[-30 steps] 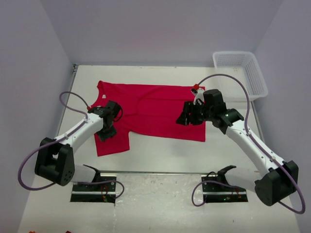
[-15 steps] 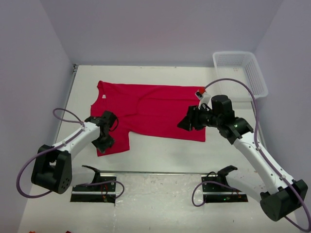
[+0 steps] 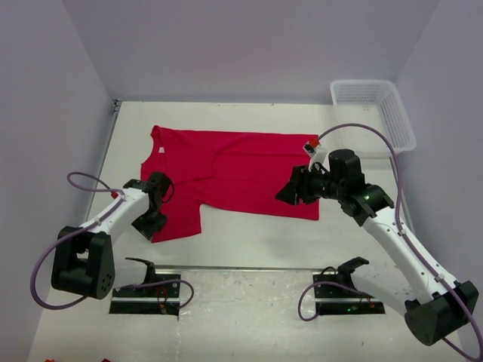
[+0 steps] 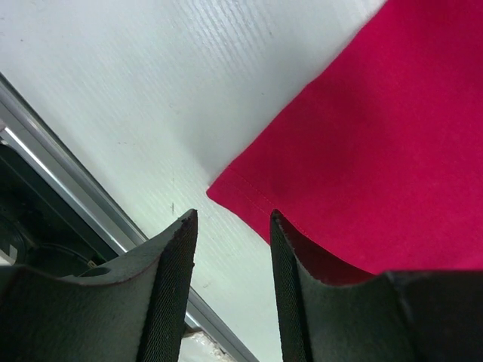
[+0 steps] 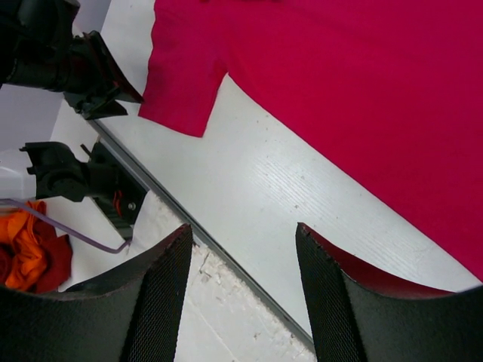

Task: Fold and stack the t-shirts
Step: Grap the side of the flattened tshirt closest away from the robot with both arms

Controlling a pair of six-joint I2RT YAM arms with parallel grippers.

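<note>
Red short-sleeved cloth t-shirt is lying on the white table with its far side already folded in, left gripper hovering at its near-left corner with jaws apart and empty, right gripper by the near-right edge, also parted, nothing pinched.

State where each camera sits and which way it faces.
Top external: above, behind the robot, looking down on table, t-shirt, basket; left tool, right tool show.
Left wrist: on its arm, looking down at t-shirt corner; left tool shows.
Right wrist: on its arm, looking across t-shirt toward left arm; right tool shows.
All three share the t-shirt.
</note>
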